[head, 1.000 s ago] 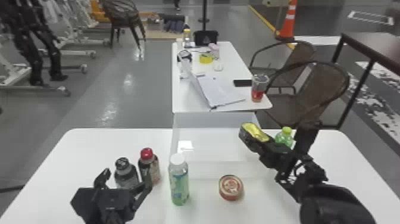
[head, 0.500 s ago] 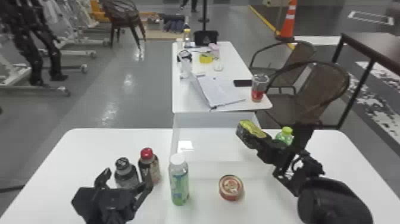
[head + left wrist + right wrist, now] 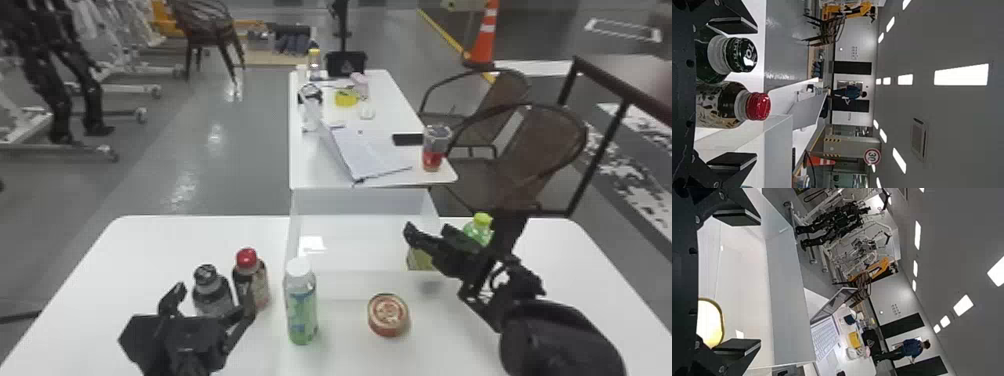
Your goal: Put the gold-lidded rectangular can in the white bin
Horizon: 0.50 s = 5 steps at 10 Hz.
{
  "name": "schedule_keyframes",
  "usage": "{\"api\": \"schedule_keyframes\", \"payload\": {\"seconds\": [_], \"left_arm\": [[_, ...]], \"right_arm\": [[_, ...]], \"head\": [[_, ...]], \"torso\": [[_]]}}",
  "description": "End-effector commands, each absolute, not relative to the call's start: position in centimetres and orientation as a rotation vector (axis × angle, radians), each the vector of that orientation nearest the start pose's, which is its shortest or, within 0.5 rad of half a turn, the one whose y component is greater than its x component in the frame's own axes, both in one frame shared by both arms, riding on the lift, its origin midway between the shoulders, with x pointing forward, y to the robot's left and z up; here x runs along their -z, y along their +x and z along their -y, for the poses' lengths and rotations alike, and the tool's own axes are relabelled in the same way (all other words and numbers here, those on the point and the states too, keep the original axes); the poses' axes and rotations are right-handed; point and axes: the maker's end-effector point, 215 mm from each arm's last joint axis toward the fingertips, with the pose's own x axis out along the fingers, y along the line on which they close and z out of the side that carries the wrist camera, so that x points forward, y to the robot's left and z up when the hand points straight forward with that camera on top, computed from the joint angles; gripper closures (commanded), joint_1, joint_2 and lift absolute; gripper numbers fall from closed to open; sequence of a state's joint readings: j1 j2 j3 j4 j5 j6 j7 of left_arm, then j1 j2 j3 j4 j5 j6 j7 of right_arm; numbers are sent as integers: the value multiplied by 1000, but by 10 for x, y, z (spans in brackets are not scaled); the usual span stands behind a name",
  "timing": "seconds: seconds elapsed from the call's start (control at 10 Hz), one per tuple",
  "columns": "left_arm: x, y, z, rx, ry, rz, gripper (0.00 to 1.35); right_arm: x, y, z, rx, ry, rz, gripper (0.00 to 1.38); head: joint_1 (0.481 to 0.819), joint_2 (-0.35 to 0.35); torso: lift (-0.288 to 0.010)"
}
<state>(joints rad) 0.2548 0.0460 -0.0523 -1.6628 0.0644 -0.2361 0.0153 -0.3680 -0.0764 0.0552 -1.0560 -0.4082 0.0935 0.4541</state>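
The can [image 3: 420, 259] is in the white bin [image 3: 365, 287], toward its right side, under my right gripper [image 3: 427, 235]. Those jaws of mine are spread wide; whether one touches the can, I cannot tell. In front of the bin stand a round tin [image 3: 388, 315] and a white-capped bottle [image 3: 301, 306]. Farther left, my left gripper [image 3: 213, 295] is also spread, near the black-capped bottle [image 3: 212, 292] and red-capped bottle [image 3: 251, 280].

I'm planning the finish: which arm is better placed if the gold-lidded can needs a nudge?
Probably the right: its open gripper is over the white bin, close by the can. The left gripper is away by the red-capped bottle.
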Motion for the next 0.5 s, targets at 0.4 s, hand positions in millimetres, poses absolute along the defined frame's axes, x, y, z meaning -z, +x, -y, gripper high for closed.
{"api": "schedule_keyframes", "payload": {"seconds": [0.4], "left_arm": [[359,508,-215,35,-33,78,160]], "right_arm": [[300,628,167,-365,318,50,91]], "head": [[549,0]], "torso": [[-100]]}}
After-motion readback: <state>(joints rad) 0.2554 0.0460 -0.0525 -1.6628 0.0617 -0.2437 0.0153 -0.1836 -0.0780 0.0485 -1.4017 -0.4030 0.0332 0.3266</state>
